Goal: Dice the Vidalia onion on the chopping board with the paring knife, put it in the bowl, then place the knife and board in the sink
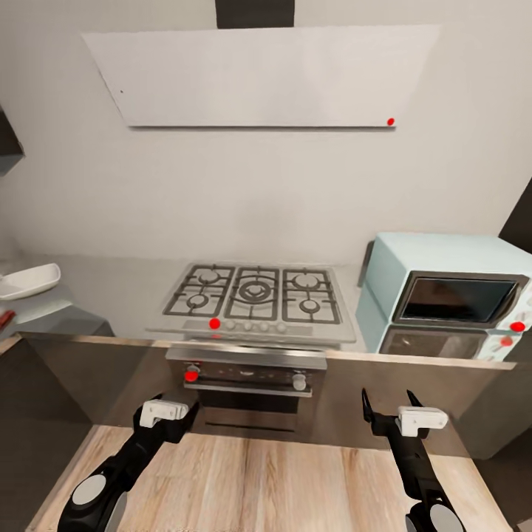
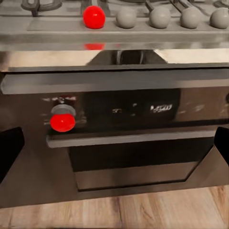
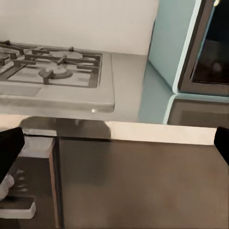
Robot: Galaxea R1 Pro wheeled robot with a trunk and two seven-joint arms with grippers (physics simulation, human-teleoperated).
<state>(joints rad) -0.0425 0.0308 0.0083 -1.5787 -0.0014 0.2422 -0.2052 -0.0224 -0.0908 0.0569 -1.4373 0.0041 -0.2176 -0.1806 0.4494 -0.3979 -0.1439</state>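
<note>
Black arms low before the oven, left gripper and right gripper both spread, empty.

Brushed steel hob at centre, glossy steel oven below, smooth grey countertop, wood-plank floor, glossy white bowl at left.

**Camera layout, facing the hob**

Head view: high, looking forward and down from well back at the hob, oven, table and wood floor.

Left wrist view: low, near, level with the oven front; the hob's knob row at the far edge.

Right wrist view: about table height, facing the hob corner and the blue microwave.

All three views share the hob.
</note>
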